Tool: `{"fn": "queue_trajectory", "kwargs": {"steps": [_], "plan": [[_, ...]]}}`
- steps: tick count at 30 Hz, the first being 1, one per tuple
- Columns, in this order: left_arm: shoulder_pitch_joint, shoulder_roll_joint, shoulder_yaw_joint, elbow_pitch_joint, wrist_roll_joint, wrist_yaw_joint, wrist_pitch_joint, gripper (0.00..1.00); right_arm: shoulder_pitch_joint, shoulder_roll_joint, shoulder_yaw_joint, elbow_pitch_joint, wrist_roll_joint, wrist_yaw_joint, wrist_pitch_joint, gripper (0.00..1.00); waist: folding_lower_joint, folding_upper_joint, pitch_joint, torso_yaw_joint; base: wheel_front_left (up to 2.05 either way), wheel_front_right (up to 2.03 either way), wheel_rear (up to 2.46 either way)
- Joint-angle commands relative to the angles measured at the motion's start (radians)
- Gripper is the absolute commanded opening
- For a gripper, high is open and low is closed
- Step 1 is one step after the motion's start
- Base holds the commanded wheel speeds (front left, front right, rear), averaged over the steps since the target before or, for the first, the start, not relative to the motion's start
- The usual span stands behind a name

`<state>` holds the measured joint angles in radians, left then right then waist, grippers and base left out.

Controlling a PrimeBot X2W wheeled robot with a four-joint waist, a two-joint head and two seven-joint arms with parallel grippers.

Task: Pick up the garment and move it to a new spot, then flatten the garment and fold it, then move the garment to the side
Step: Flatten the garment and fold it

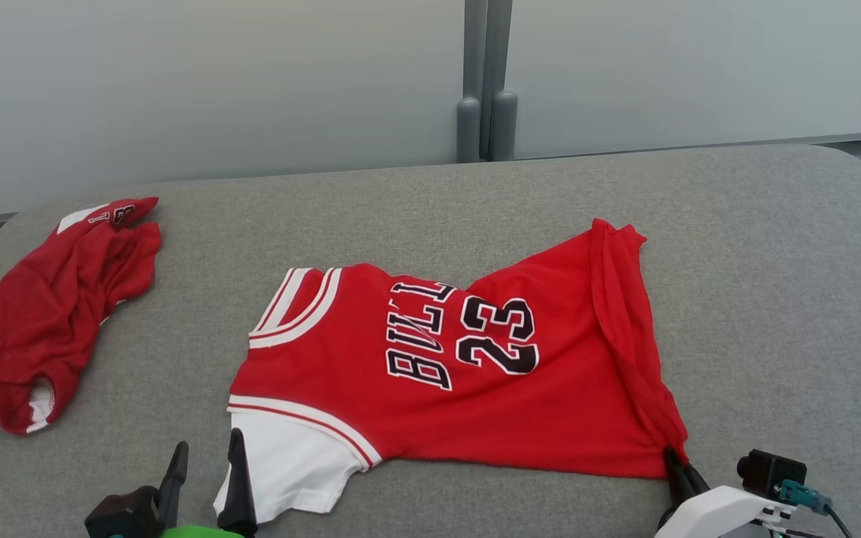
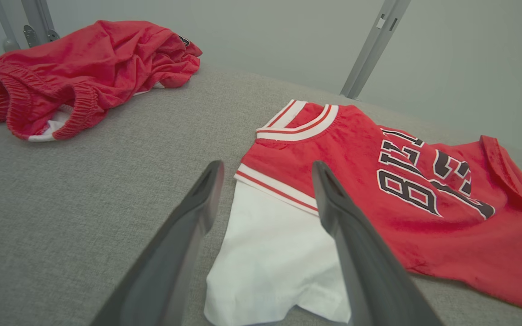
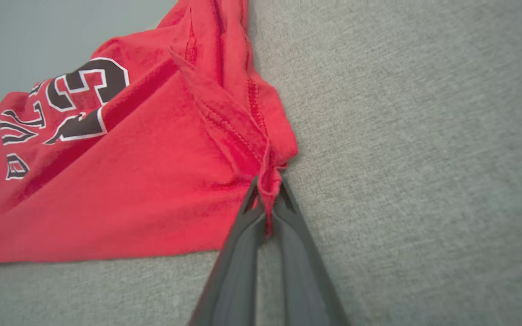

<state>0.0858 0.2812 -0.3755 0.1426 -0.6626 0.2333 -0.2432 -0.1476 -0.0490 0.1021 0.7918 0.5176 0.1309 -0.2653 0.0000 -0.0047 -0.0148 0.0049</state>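
The garment is a red jersey with the number 23 and black lettering, lying mostly flat on the grey table, its right edge folded over. Its white sleeve points toward the near edge. My right gripper is shut on the jersey's near right hem corner; the right wrist view shows red cloth bunched between the closed fingertips of the right gripper, with the garment spreading beyond. My left gripper stands open at the white sleeve's left edge. In the left wrist view, the left gripper frames the sleeve.
A second red garment lies crumpled at the table's far left, also seen as a red heap in the left wrist view. A pale wall with a grey post runs behind the table. Bare grey surface extends right of the jersey.
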Motion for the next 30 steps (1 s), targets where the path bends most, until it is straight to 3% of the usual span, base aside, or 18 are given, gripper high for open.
{"fn": "queue_trajectory", "kwargs": {"steps": [1, 6, 19, 27, 29, 30], "plan": [[-0.01, 0.003, 0.005, 0.001, -0.002, 0.005, -0.005, 1.0, -0.005, -0.003, -0.012, -0.002, -0.004, 0.0, 0.001, 0.0, 0.0, 0.0047, 0.002, -0.006, 0.0, 0.0, 0.0], [-0.007, 0.002, 0.006, 0.001, -0.004, 0.002, -0.006, 1.0, 0.005, -0.004, -0.06, -0.041, -0.031, 0.0, 0.0, 0.0, 0.0, 0.0047, 0.005, -0.026, 0.0, 0.0, 0.0], [-0.021, -0.009, 0.005, 0.023, -0.007, -0.011, -0.014, 1.0, 0.055, -0.004, -0.3, -0.08, -0.105, 0.0, 0.0, 0.0, 0.0, 0.0047, 0.011, -0.064, 0.0, 0.0, 0.0], [-0.022, -0.013, 0.0, 0.029, -0.007, -0.011, -0.014, 1.0, 0.041, -0.004, -0.338, -0.097, -0.144, 0.0, 0.0, 0.0, 0.0, 0.0047, 0.011, -0.078, 0.0, 0.0, 0.0], [-0.022, -0.014, -0.002, 0.03, -0.007, -0.01, -0.013, 1.0, 0.041, -0.004, -0.342, -0.103, -0.161, 0.0, 0.0, 0.2, 0.0, 0.0047, 0.011, -0.08, 0.0, 0.0, 0.0], [-0.022, -0.015, -0.004, 0.031, -0.007, -0.01, -0.013, 1.0, 0.042, -0.004, -0.344, -0.105, -0.167, 0.0, 0.0, 0.4, 0.0, 0.0047, 0.01, -0.08, 0.0, 0.0, 0.0]]}}
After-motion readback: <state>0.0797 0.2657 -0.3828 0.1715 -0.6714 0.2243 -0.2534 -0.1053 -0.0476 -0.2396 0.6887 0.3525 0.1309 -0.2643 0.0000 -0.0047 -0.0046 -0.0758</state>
